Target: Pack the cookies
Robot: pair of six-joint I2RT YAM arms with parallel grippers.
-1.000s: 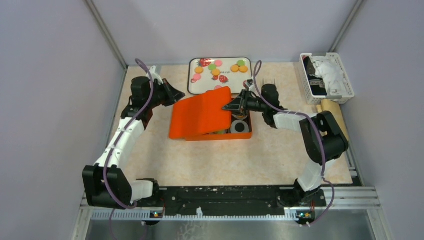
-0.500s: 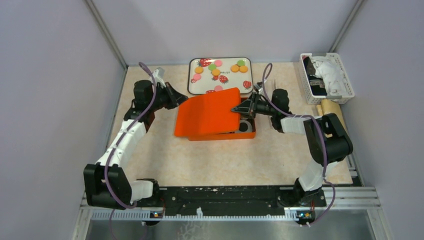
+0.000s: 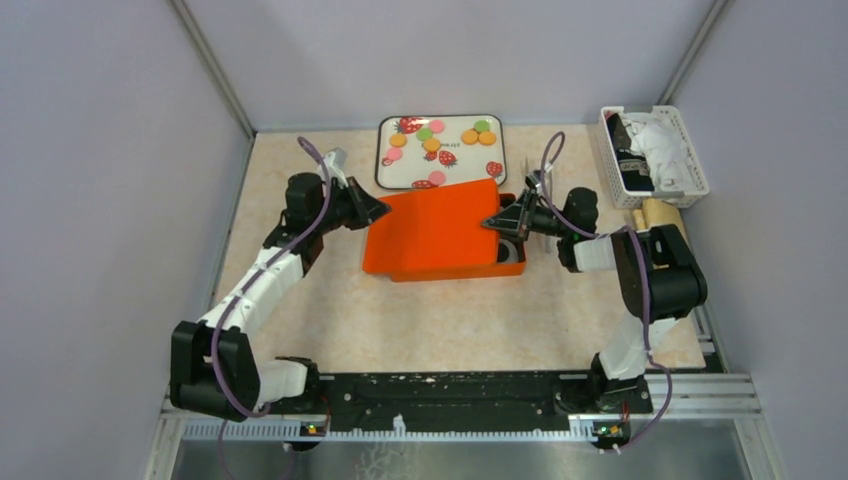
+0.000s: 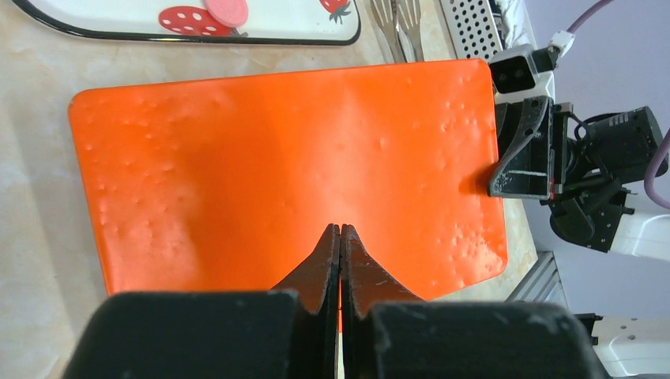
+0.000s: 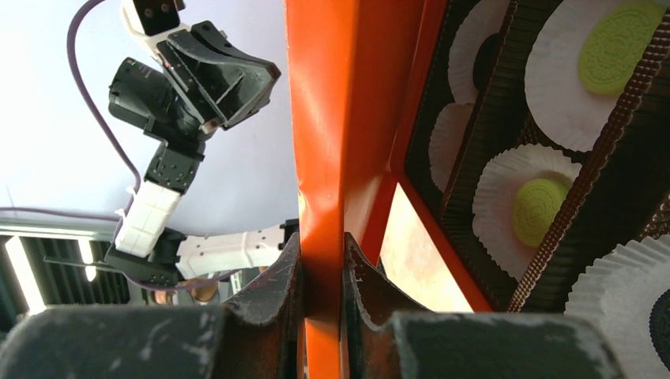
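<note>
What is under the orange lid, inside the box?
The right wrist view shows white paper cups in a dark tray, two holding green cookies. The lid covers the rest of the box from above.

Bright, even overhead light, soft short shadows. Top view sharp. Wrist views: left gripper (image 4: 340, 237) blurred up close, faint sheen on orange lid (image 4: 276, 158), backgrounds soft.

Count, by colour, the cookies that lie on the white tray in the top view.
Orange cookies: 4
Pink cookies: 3
Green cookies: 2
Total on the tray: 9
</note>
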